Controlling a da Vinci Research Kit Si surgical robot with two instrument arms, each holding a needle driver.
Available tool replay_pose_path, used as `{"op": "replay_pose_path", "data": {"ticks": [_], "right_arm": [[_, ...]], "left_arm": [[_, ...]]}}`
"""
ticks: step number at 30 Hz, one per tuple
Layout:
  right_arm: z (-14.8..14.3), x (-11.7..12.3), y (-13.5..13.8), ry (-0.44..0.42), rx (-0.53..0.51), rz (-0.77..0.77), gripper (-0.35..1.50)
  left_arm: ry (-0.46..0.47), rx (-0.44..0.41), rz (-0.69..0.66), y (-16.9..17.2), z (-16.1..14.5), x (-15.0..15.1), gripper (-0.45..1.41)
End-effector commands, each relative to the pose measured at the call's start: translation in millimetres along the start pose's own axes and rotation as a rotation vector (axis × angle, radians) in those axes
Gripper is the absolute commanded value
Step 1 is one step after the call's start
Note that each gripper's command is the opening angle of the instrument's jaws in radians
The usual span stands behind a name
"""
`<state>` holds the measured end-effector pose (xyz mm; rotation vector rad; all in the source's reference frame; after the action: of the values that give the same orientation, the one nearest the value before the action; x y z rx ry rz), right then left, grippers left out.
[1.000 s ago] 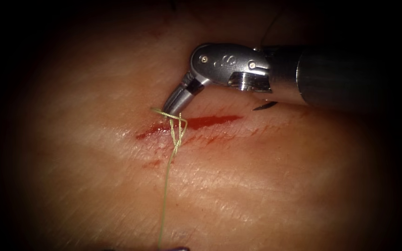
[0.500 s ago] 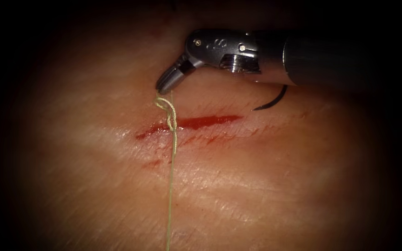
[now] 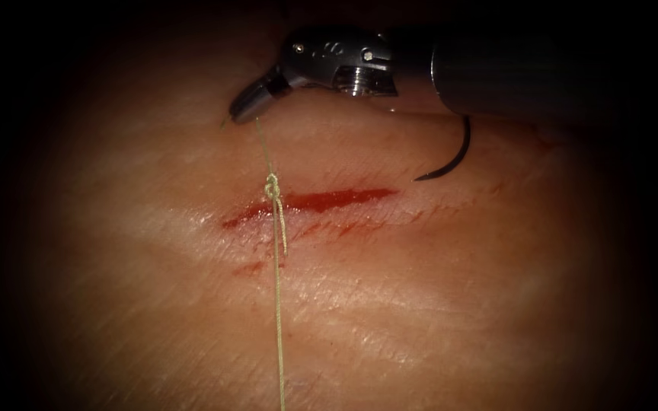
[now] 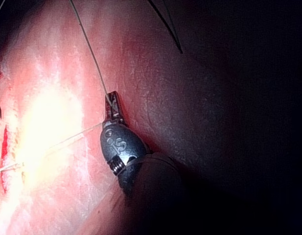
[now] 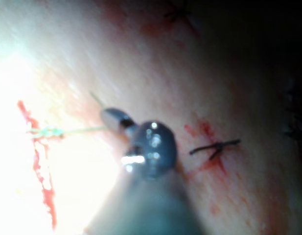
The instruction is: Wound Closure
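**Inspector:** On the tissue (image 3: 436,304), endoscope view first: who holds what?

**Assessor:** The right tool (image 3: 241,113) has its jaws clamped on the thread (image 3: 277,304) at 11 o'clock from the knot (image 3: 272,186). The knot sits over the cut (image 3: 230,222), toward its left end, amid red fluid (image 3: 329,199). The long strand runs out at 6 o'clock. The needle (image 3: 455,156) lies free toward 3 o'clock, past the cut's right end, and its upper end is hidden under the shaft.

**Inspector:** Left wrist view?

**Assessor:** The left tool (image 4: 113,104) has its jaws closed on the thread.

**Inspector:** Right wrist view?

**Assessor:** It shows the same clamp on the thread, with an older dark stitch (image 5: 214,147) beyond it.

**Inspector:** Handling?

**Assessor:** In my judgement the thread is light, limp and slippery, so it is best gripped well clear of the knot. The tissue is soft and may tear. The needle point nearby is the obstruction.
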<state>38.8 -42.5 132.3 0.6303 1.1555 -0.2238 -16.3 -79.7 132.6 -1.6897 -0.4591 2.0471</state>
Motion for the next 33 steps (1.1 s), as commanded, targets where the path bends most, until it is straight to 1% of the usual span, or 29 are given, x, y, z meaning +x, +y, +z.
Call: {"op": "replay_pose_path", "data": {"ticks": [1, 4, 10, 14, 20, 23, 25, 27, 29, 30, 31, 32, 33], "right_arm": [[0.5, 0.2, 1.1, -0.001, -0.005, -0.006, -0.35], [0.8, 0.2, 1.2, -0.017, -0.011, -0.009, -0.35], [1.2, 0.8, 2.1, -0.102, -0.052, -0.047, -0.35], [1.5, 1.7, 3.2, -0.117, -0.096, -0.062, -0.35], [1.7, 1.9, 3.6, -0.148, -0.096, -0.071, -0.35], [1.6, 1.8, 3.4, -0.198, -0.084, -0.098, -0.35], [1.4, 1.7, 3.0, -0.250, -0.073, -0.110, -0.35], [0.9, 2.0, 2.6, -0.267, -0.101, -0.114, -0.35], [0.1, 2.7, 2.0, -0.281, -0.151, -0.110, 0.44], [-0.6, 3.4, 1.6, -0.289, -0.189, -0.099, 0.88], [-1.2, 3.9, 1.4, -0.292, -0.218, -0.088, 1.10], [-1.7, 4.6, 1.1, -0.293, -0.248, -0.072, 1.23], [-2.3, 5.3, 0.9, -0.293, -0.278, -0.055, 1.31]], "left_arm": [[-0.002, -0.014, -0.006, 0.5, 1.0, -1.1, -0.45], [-0.010, -0.042, -0.030, 1.8, 2.0, -2.2, -0.45], [-0.031, -0.106, -0.064, 4.8, 3.6, -4.2, -0.45], [-0.053, -0.159, -0.089, 6.5, 5.1, -5.0, -0.45], [-0.075, -0.216, -0.090, 7.1, 6.4, -5.4, -0.45], [-0.075, -0.214, -0.089, 6.9, 6.7, -5.3, -0.45], [-0.069, -0.198, -0.093, 6.5, 6.8, -4.8, -0.45], [-0.060, -0.178, -0.098, 5.6, 6.7, -3.8, -0.45], [-0.049, -0.156, -0.075, 4.5, 6.5, -2.7, -0.45], [-0.043, -0.145, -0.067, 3.7, 6.3, -1.9, -0.45], [-0.038, -0.134, -0.057, 3.0, 6.2, -1.3, -0.45], [-0.033, -0.125, -0.041, 2.3, 6.0, -0.6, -0.45], [-0.029, -0.115, -0.032, 1.6, 5.9, 0.1, -0.45]]}}
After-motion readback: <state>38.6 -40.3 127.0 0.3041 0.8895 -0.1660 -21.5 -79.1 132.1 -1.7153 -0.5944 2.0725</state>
